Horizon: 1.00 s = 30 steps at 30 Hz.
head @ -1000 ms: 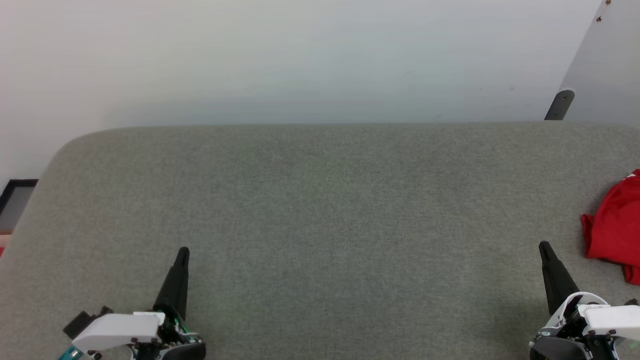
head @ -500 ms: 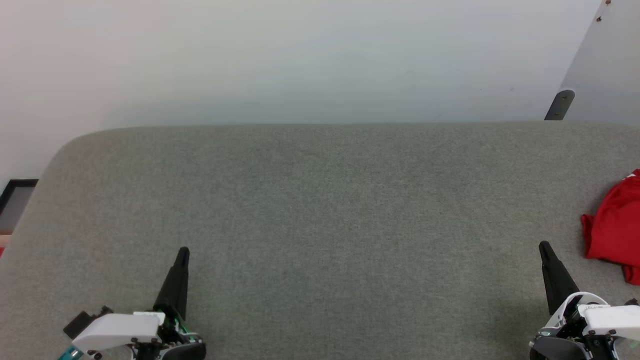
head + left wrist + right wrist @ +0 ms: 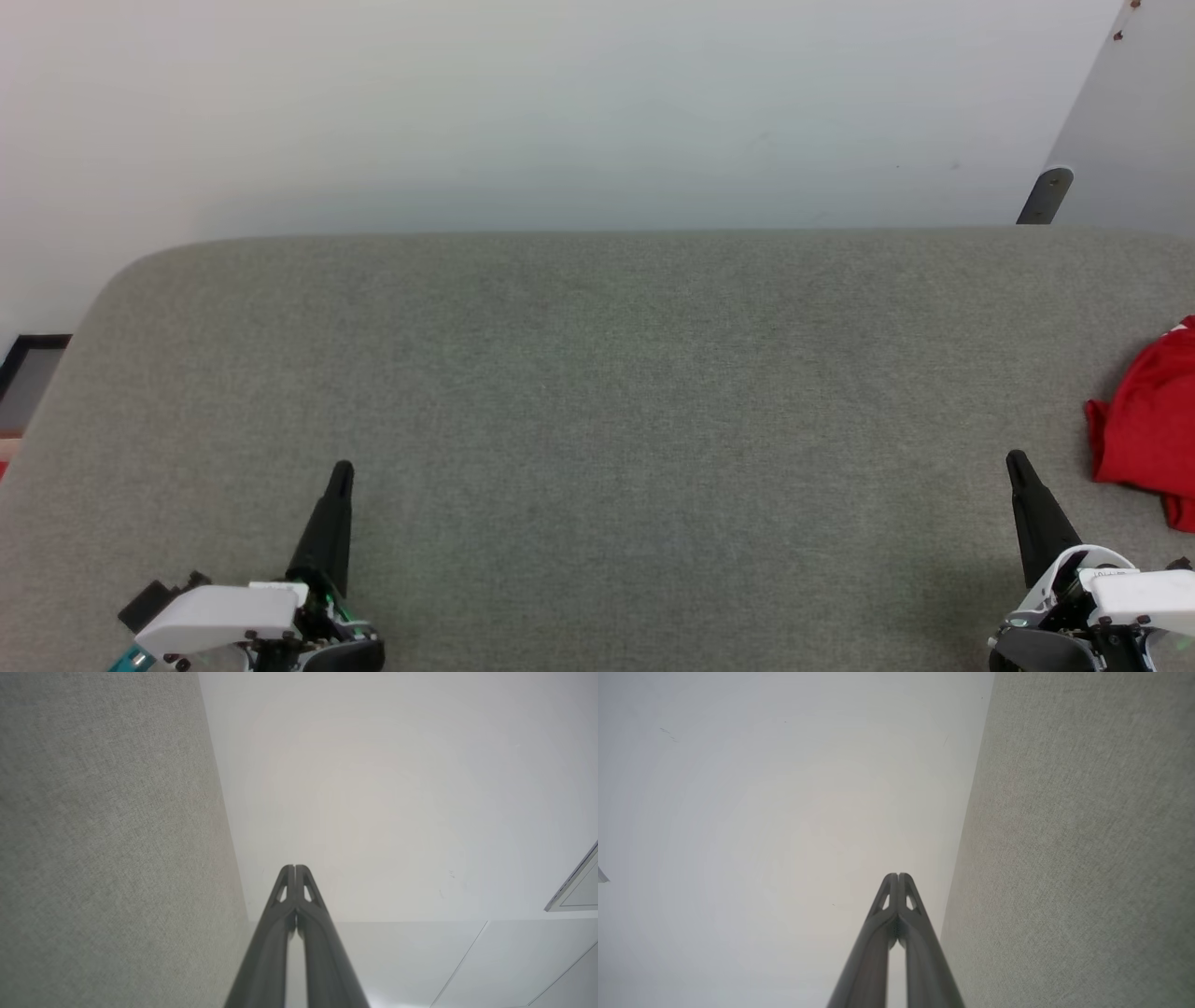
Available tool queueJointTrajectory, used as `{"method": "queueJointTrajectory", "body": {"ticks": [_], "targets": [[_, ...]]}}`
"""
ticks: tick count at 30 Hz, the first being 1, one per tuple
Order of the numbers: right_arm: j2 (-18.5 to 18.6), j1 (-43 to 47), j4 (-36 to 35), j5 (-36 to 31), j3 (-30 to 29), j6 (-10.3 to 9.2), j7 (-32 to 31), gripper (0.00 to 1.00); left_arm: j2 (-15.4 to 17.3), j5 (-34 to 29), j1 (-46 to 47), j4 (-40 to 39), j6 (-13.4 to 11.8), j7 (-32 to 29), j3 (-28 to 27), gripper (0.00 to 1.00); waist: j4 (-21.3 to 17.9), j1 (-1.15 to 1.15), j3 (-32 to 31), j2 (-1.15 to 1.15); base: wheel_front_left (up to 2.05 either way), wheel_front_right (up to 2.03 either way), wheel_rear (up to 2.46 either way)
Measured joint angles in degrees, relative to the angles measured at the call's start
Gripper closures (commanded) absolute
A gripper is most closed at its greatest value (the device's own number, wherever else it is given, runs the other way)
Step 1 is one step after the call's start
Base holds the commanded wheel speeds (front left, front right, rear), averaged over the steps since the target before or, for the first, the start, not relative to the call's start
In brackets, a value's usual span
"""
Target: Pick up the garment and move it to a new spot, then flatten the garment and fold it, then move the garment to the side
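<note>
- Far left edge of the head view, a dark frame (image 3: 26,362) pokes out beside the rounded corner of the grey fabric surface (image 3: 597,392).
- Lower left, here is the left gripper (image 3: 341,474): a white housing with a dark point rising from it, standing over bare grey fabric.
- In the left wrist view the left gripper (image 3: 295,868) has its two dark fingers (image 3: 273,933) pressed together, tips meeting, nothing between them. Grey fabric runs down that view's left side and the white wall (image 3: 373,788) sits behind.
- Across the middle, the grey fabric stretches wide and flat, with the pale wall (image 3: 560,112) rising behind its far edge.
- Lower right, the right gripper (image 3: 1016,462) mirrors the other, dark point up, white housing below.
- The right wrist view settles it: the right gripper (image 3: 898,876) is pressed together at the tips too, holding nothing, with grey fabric down that view's right side.
- Just beyond it, at the right edge of the head view, there is the garment (image 3: 1144,420): bright red, crumpled in a heap on the grey fabric, partly cut off by the picture's edge. It lies near the right gripper but apart from it.
- Upper right, a small grey metal bracket (image 3: 1044,196) stands at the foot of a slanted pale panel (image 3: 1134,112).
</note>
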<state>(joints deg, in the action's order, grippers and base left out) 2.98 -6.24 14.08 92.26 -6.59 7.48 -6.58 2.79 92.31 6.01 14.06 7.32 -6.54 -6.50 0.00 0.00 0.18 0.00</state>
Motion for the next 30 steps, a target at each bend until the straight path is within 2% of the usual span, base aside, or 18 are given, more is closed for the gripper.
{"method": "queueJointTrajectory", "body": {"ticks": [30], "targets": [[0.0,0.0,0.0,0.0,0.0,0.00,0.0,1.00,0.0,0.0,0.0,0.0,0.0,0.0,0.0,1.00,0.0,0.00,0.0,0.00,0.00,0.00,0.00]]}}
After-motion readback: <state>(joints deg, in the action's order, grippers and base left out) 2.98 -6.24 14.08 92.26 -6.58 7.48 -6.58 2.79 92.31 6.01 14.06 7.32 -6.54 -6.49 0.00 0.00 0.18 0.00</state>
